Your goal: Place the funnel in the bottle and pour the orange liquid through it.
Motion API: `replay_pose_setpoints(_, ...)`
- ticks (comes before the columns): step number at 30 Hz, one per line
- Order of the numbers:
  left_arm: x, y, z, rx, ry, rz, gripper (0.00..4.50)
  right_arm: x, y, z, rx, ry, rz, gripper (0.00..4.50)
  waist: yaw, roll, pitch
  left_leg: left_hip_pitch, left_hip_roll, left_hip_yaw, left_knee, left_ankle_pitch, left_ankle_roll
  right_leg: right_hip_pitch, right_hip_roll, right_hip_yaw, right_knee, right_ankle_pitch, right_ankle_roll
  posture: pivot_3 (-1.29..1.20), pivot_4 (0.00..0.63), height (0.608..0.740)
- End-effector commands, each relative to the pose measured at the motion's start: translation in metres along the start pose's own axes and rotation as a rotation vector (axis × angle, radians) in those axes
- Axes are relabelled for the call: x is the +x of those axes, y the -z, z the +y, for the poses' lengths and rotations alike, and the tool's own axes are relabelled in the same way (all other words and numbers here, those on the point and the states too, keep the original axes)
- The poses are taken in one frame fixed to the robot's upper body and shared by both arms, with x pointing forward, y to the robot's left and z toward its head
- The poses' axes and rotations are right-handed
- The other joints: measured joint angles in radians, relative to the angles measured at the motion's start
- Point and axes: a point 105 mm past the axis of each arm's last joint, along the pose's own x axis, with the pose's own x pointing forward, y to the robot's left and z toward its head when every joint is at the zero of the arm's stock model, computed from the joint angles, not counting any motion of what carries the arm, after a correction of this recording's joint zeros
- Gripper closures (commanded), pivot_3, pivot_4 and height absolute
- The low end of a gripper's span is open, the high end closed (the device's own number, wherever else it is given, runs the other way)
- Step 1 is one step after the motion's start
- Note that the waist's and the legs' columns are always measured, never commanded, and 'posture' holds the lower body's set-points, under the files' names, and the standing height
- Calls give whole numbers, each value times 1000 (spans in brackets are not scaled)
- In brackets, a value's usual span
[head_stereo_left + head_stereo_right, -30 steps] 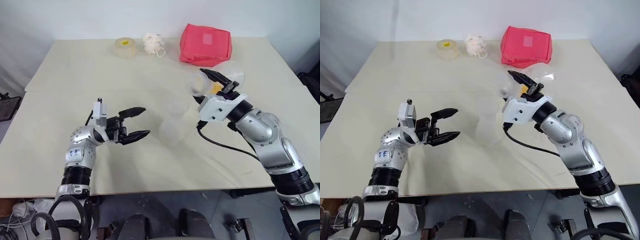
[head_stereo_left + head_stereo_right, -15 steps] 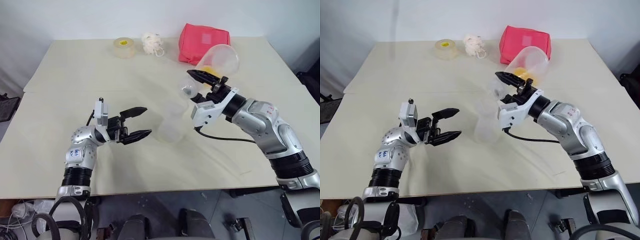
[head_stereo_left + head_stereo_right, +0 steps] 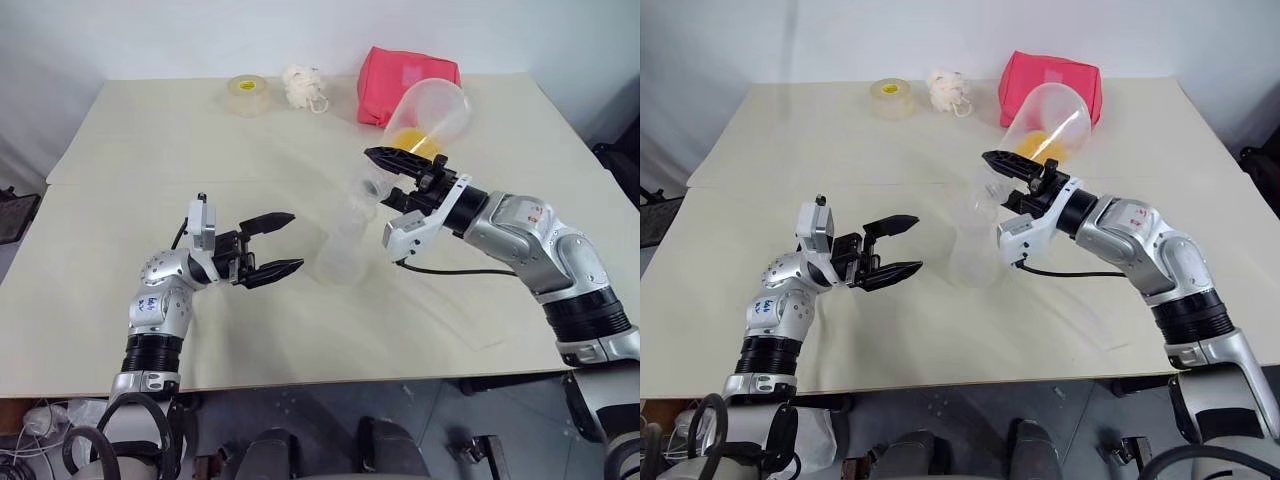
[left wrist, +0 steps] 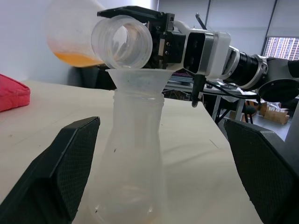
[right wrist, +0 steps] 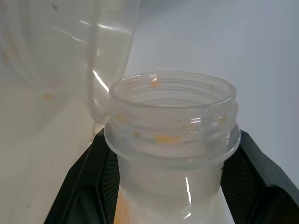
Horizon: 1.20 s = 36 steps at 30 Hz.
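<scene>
Left claw (image 3: 294, 241): fingers spread, holding nothing, beside the bottle (image 3: 343, 250) but apart from it. You have bare worktop (image 3: 150, 150) to its left, out to that edge. The bottle stands upright mid-worktop with the funnel (image 4: 135, 79) seated in its neck. Right claw (image 5: 172, 140): pinching the neck of a second bottle (image 3: 435, 105), tipped so its mouth hangs over the funnel's rim; the orange liquid (image 3: 415, 140) pools in its raised base. Tape roll (image 3: 248, 93), white puff (image 3: 305, 85) and red pouch (image 3: 408, 75) line the far edge.
</scene>
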Motion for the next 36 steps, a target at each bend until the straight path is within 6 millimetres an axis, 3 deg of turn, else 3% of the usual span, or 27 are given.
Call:
replay_pose_setpoints(1,2,-11,1,38,15,-16,0,0,3,-21,-65,62,-12,2050,0,0,0,0,0,0,0,0,0,0,0,0,0,0,0,0,150,740)
replay_pose_setpoints(36,1,-11,3,42,24,-16,0,5,3,-21,-230,44,-100,2050,-3,0,0,0,0,1,0,0,0,0,0,0,0,0,0,0,150,740)
